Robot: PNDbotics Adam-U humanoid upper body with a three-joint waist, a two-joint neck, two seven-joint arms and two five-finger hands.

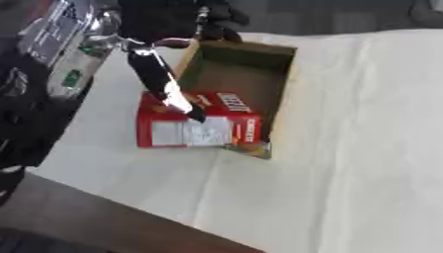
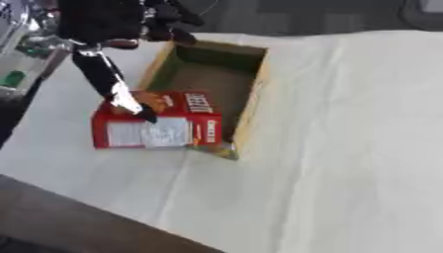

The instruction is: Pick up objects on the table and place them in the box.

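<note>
A white cloth-covered table fills most of the view, with a dark floor strip at the near edge and grey ground beyond the far edge. The robot's left hand, black with silver parts, comes in from the upper left and hangs over the far left corner of an open brown cardboard box, which sits on the cloth with its mouth upward and its inside bare as far as can be seen. Below the hand, nearer the robot, a red rectangular cardboard cracker carton with a white label panel rests at the box's near left corner, touching its wall and seemingly tipped over that edge rather than lying flat inside. One long dark finger reaches down from the hand to the carton's top face, its tip touching or just above it; whether it pinches the carton cannot be told, and the other fingers are bunched and blurred. The carton's place at the rim suggests it is being guided into the box, so the placing looks unfinished. The right hand does not show.
</note>
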